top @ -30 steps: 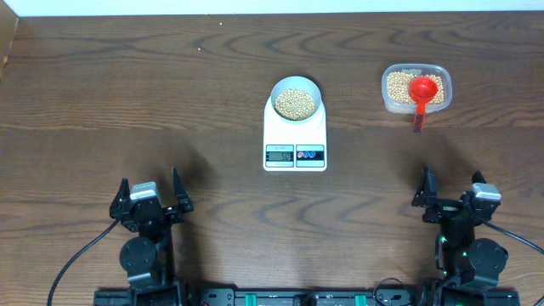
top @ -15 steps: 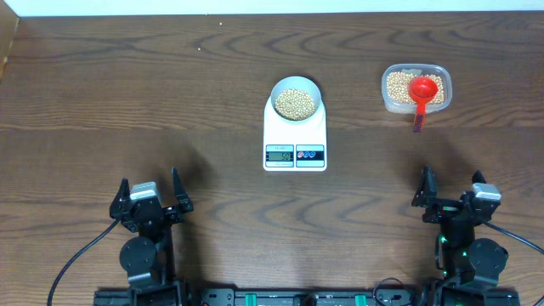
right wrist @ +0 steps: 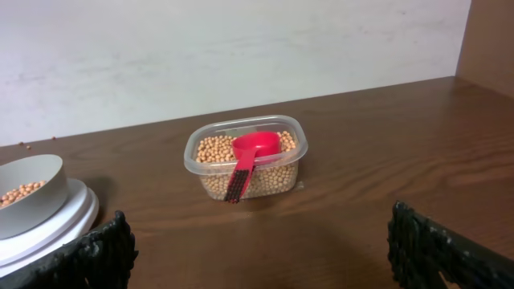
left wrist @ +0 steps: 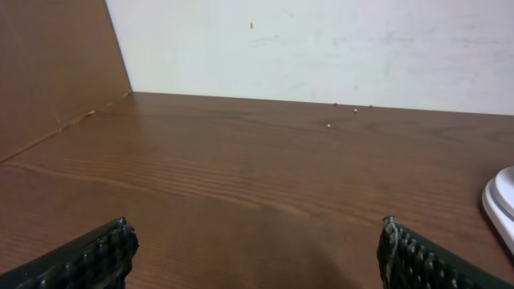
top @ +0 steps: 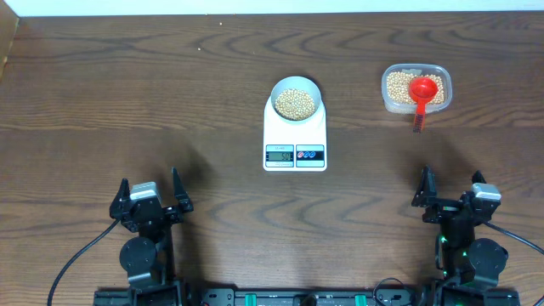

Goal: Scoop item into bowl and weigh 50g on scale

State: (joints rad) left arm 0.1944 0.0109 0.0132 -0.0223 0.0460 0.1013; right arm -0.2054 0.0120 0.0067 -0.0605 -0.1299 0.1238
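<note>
The pale bowl [top: 296, 99] sits on the back of the white scale [top: 295, 146] at mid-table and holds tan beans [top: 295, 103]. The scale's display is lit; I cannot read it. The bowl [right wrist: 30, 196] and scale [right wrist: 50, 233] also show at the left of the right wrist view. More beans fill a clear plastic tub [top: 416, 87], with a red scoop [top: 422, 92] resting in it, handle toward me. My left gripper [top: 150, 194] and right gripper [top: 450, 189] are open and empty near the front edge, far from everything.
The tub [right wrist: 247, 157] and red scoop [right wrist: 250, 152] stand ahead in the right wrist view. A white wall runs along the table's back edge. A few stray bits [left wrist: 344, 111] lie near the back in the left wrist view. The scale's edge [left wrist: 503, 204] shows at right.
</note>
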